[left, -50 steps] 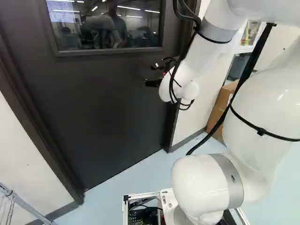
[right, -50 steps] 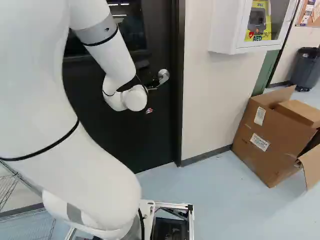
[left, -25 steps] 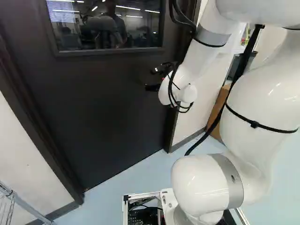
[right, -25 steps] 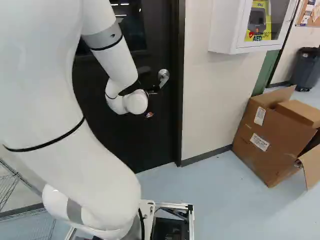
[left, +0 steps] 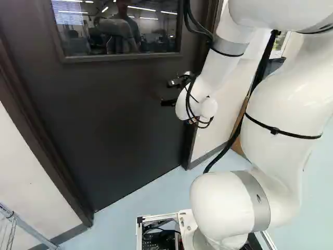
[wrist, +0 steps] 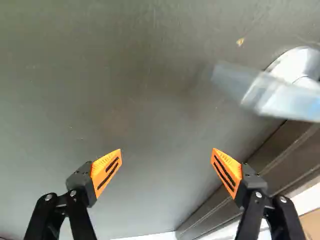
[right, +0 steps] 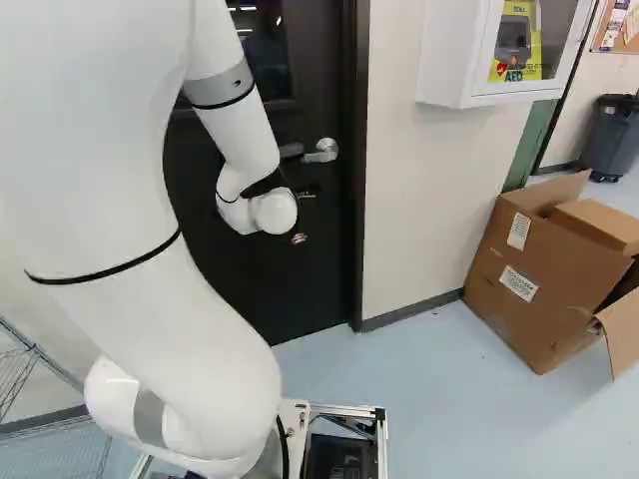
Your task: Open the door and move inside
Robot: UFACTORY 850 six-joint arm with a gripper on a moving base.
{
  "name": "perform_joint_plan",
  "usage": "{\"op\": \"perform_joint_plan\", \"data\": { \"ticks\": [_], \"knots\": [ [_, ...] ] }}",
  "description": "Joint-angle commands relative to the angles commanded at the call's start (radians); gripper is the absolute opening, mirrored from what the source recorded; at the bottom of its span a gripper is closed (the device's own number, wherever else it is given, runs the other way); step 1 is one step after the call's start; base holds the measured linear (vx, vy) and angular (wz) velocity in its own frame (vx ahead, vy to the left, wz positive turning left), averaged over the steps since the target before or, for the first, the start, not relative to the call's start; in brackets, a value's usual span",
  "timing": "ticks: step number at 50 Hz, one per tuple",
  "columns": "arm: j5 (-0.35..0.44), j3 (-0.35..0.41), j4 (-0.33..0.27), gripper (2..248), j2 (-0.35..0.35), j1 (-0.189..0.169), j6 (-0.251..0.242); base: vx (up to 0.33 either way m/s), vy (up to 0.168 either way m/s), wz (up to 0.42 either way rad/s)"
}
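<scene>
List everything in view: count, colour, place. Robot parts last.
Door: one, dark, shut, ahead
Window: one, in the door
Handle: one, silver, on the door
Door frame: one, dark, around the door
Wall: cream, beside the door
Cabinet: one, white, on the wall
Notice board: one, brown, right base view's upper right corner
Bin: one, dark grey, below the board
Box: one, brown, open, on floor
Floor: pale blue
Rack: one, metal wire, left edge
Arm: one, white
Gripper: one, black, orange pads, open, facing the door
</scene>
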Motion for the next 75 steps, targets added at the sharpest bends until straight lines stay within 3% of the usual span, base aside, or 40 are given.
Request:
{"op": "perform_joint_plan", "data": {
  "ticks": [10, 28, 75],
  "knots": [
    [0.0, 0.022, 0.0, 247, -0.002, -0.001, 0.0, 0.0, 0.0, 0.0],
    [0.0, 0.096, 0.0, 247, 0.077, -0.007, 0.0, 0.0, 0.0, 0.0],
    [0.0, 0.104, 0.0, 247, 0.205, -0.008, 0.0, 0.0, 0.0, 0.0]
  ]
}}
